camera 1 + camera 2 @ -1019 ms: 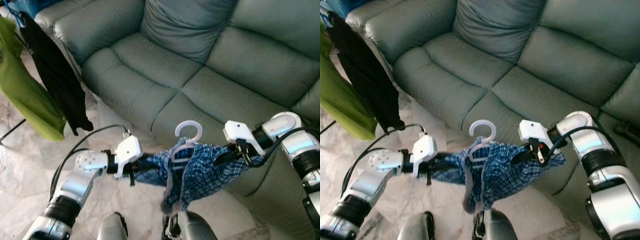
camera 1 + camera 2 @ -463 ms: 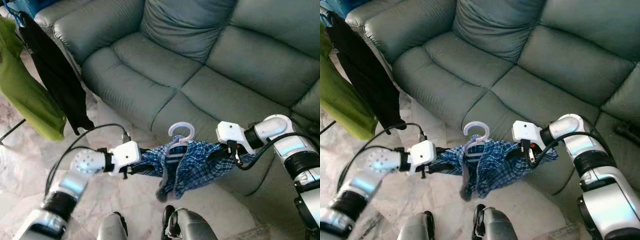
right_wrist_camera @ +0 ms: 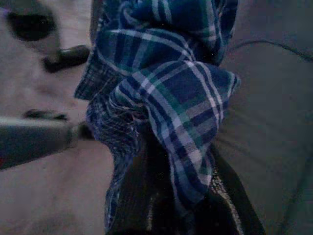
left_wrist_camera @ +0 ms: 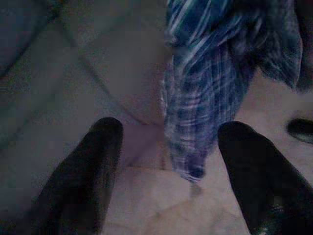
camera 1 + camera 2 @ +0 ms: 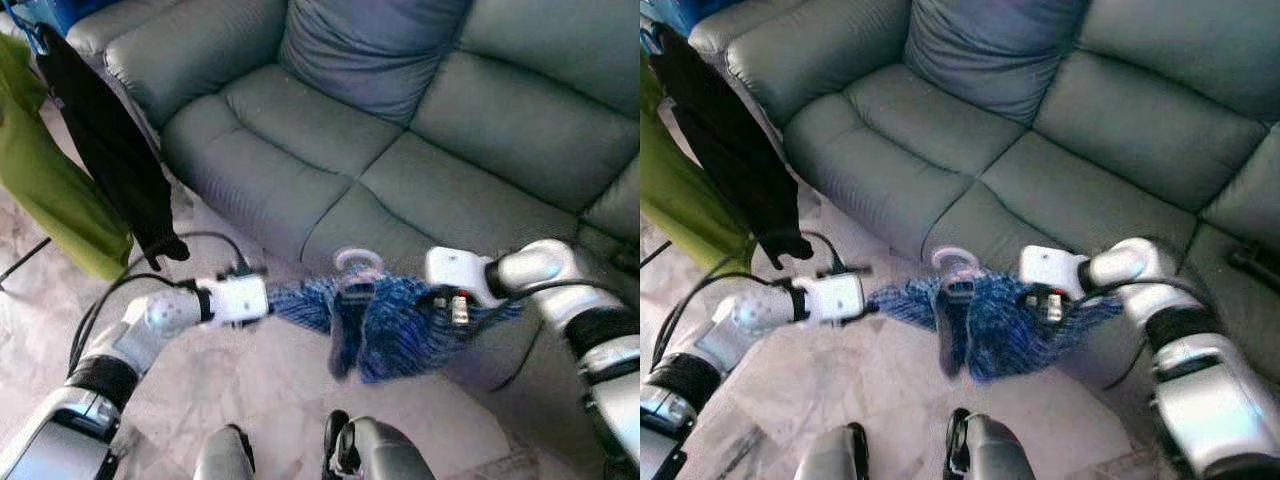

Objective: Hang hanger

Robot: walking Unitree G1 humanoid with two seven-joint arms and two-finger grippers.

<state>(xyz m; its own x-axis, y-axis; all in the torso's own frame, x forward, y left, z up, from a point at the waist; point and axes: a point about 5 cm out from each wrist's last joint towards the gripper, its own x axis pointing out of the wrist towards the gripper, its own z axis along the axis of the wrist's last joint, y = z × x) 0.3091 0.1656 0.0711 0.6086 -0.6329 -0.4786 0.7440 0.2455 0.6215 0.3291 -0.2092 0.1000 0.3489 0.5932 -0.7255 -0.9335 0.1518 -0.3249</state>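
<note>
Carrying blue shirt [image 5: 390,320] on hanger [image 5: 355,268]: right gripper [image 3: 166,196] jaws holding cloth, left gripper [image 4: 168,161] jaws wide. Next: over to far-left clothes rack [image 5: 25,30].

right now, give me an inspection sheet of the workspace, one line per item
surface: pale marble floor in front of a grey-green sofa.
job's things: white hanger carrying a blue plaid shirt, held up between the two arms; picture blurred.
clutter: nothing seen.
grippers: right gripper shut on the plaid shirt; left gripper has its fingers spread apart, the shirt hanging ahead of them.
cables: black cable loops over the left arm; another runs along the right forearm.
surroundings: green garment and black garment hang at the robot's left.
</note>
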